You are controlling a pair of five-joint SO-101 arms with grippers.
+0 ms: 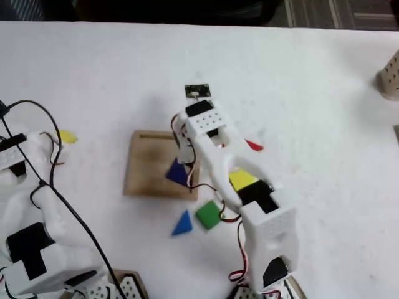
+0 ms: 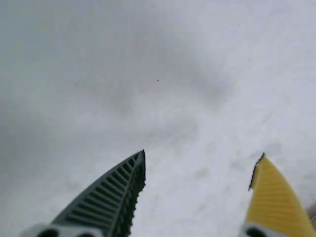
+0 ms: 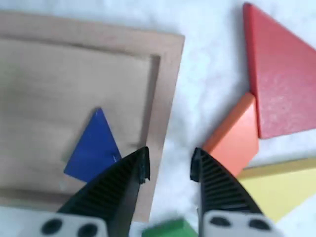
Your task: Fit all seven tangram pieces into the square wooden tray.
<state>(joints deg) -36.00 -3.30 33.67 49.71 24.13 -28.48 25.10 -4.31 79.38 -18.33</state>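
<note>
We see the tray (image 1: 146,165) left of centre in the high view, one blue triangle (image 1: 177,172) inside. Our right gripper (image 3: 169,159), jaws apart and empty, hangs over its rim; the left gripper (image 2: 202,155) gapes above the table (image 2: 148,74).

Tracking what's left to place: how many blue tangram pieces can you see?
2. One blue piece lies inside the wooden tray; the other sits on the table outside it, beside the green square. The right arm could hide more.
</note>
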